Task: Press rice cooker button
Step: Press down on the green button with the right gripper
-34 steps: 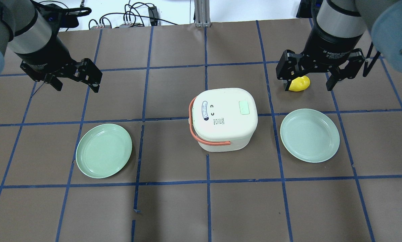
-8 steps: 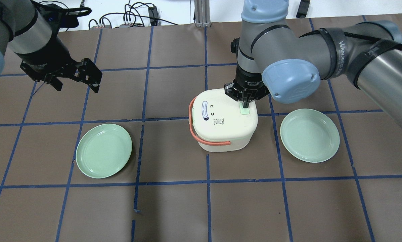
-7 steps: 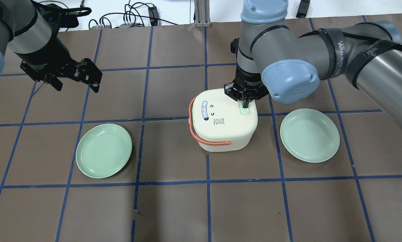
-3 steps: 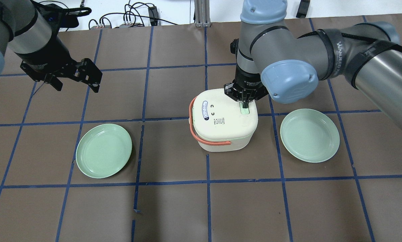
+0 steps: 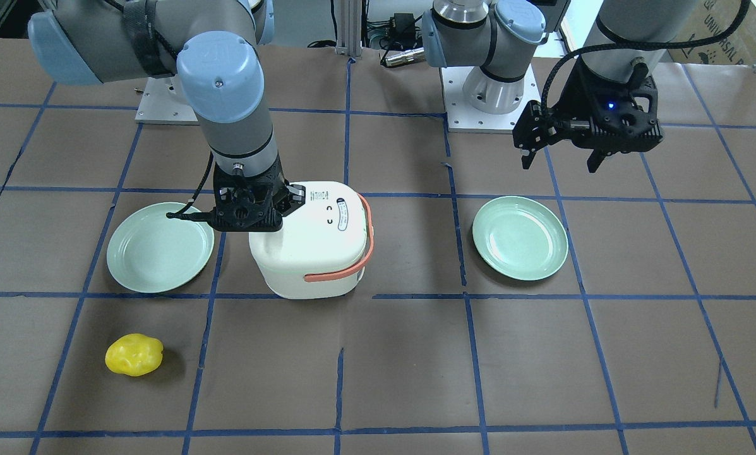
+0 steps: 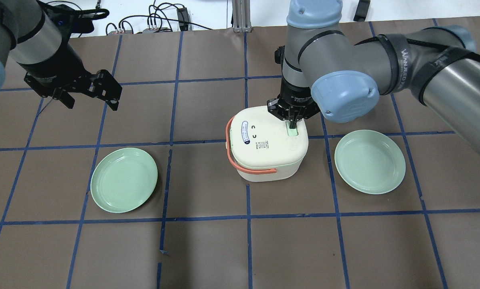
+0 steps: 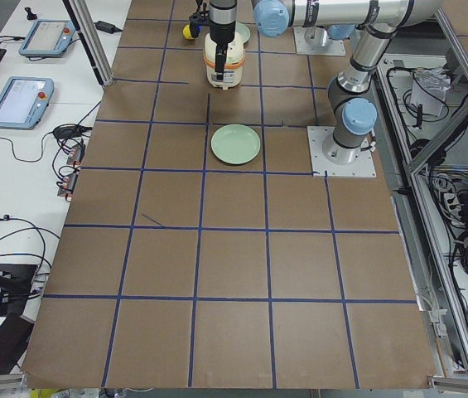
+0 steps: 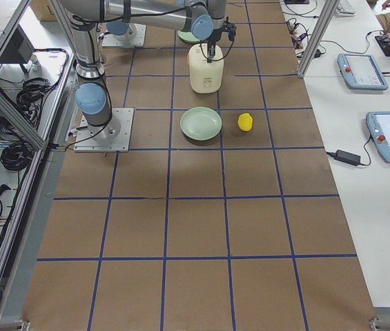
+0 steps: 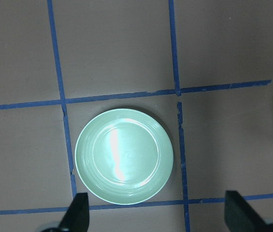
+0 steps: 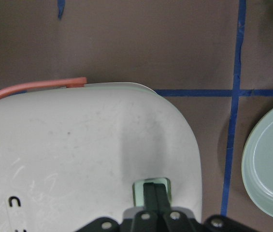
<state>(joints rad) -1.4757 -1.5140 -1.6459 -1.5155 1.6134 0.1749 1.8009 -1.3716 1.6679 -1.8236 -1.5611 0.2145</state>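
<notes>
Inspection of my station, taken from the rice cooker [image 6: 264, 146] outward.

Item 1, cooker. It stands upright on the desk [image 6: 207, 249], lid shut. Its coral handle [image 6: 232, 158] lies folded down around the side facing my left arm. A pale green button [image 10: 137, 189] sits in the lid, towards the edge on my right-arm side.

Item 2, right pincer [image 6: 292, 129]. It hangs straight down over that edge of the cooker. The fingers [image 10: 150, 192] are drawn fully together, nothing between them, and their joined tips sit on the button. I cannot tell from any view whether the button is pushed in.

Item 3, left pincer [image 6: 90, 101]. It hovers well away from the cooker, on my left and nearer to my base. Its fingers are spread wide with nothing in their grip. Its wrist view looks straight down on the plate listed next.

Item 4, surroundings. One mint-green plate [image 6: 124, 180] lies flat on the desk to the cooker's left. A second plate [image 6: 370, 161] lies to the cooker's right, nearer to it. A small yellow lump [image 5: 134, 354] lies beyond that second plate, on the side away from my base, touching nothing.
</notes>
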